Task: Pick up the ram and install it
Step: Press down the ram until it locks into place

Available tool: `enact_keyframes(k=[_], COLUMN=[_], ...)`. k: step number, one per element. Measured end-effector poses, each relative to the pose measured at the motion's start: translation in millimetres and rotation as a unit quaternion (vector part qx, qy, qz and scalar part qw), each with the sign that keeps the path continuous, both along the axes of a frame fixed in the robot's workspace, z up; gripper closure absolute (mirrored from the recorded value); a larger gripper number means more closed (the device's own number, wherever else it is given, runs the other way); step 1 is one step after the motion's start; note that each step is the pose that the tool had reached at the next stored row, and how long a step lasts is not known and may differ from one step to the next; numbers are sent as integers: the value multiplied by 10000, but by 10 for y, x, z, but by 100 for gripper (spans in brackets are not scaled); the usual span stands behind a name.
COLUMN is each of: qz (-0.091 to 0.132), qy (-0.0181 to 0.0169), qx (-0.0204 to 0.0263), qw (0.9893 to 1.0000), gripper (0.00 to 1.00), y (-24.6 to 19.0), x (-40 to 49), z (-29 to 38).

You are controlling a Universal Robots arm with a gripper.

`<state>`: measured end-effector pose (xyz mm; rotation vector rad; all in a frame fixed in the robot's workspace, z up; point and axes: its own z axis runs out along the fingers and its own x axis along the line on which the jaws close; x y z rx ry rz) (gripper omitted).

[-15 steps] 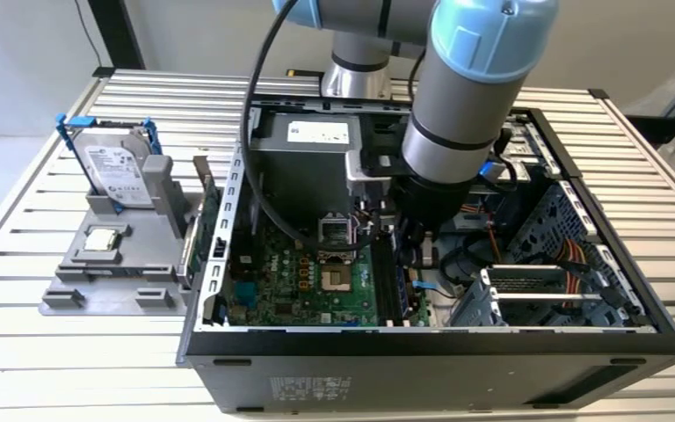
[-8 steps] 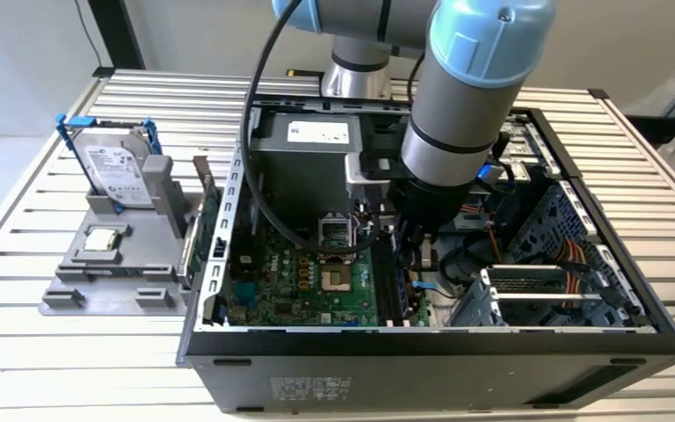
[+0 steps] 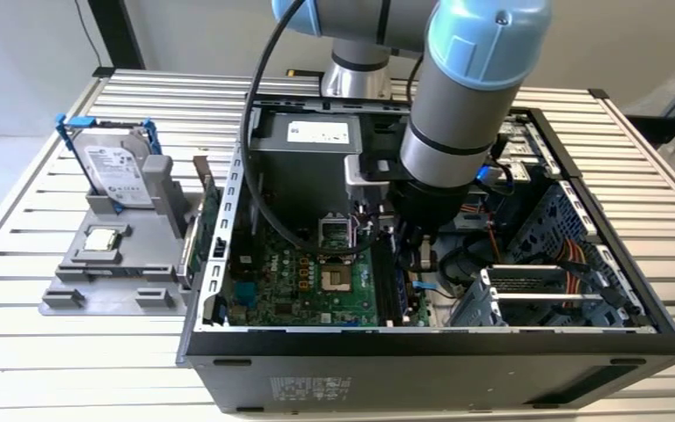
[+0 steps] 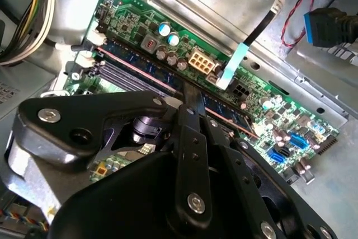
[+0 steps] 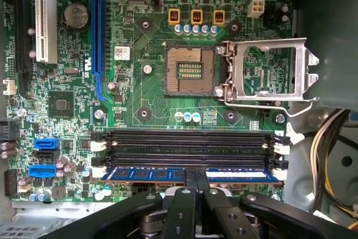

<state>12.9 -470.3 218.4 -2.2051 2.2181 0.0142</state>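
Note:
The ram (image 5: pixel 145 174), a long dark bluish stick with a pale label, stands in the outermost memory slot of the green motherboard (image 5: pixel 145 93) and also shows in the second wrist view (image 4: pixel 142 65). My gripper (image 5: pixel 196 176) is down inside the computer case, its two black fingers (image 5: pixel 187 186) closed together with no gap. Their tips sit at the middle of the ram's upper edge, seen too in the second wrist view (image 4: pixel 193 100). In the exterior view the arm (image 3: pixel 455 132) reaches straight down into the case and hides the fingertips.
Three empty black memory slots (image 5: pixel 184 138) lie beside the ram. The CPU socket (image 5: pixel 190 70) stands open with its metal frame (image 5: pixel 268 71) raised. Cable bundles (image 5: pixel 330 138) run past the slots' end. Outside the case (image 3: pixel 431 347), a grey fixture holds a hard drive (image 3: pixel 115 167) and a CPU chip (image 3: pixel 103 237).

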Motion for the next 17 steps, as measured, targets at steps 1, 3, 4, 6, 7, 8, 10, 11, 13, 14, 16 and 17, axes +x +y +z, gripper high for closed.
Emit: enact_keyframes(k=[1,3,4,6,7,8,10,11,13,14,16,17], qz=[0,0,0,-1,-1,-1,0,0,0,0,0,0], qy=[0,0,0,-1,-2,-4,4,4,8,10,11,11], qx=[-1,-1,0,6,12,24,3,7,5,5,5,5], qw=[10000,10000,10000,10000,10000,10000,10000,10000,10000,10000,10000,10000], gripper=[100,100,100,100,100,100,100,100,100,100,100,100], y=[0,1,1,2,4,7,1,2,2,2,2,2], x=[0,0,0,0,1,2,1,1,1,1,1,1], z=[-8,-10,-10,8,26,49,149,191,278,322,368,385])
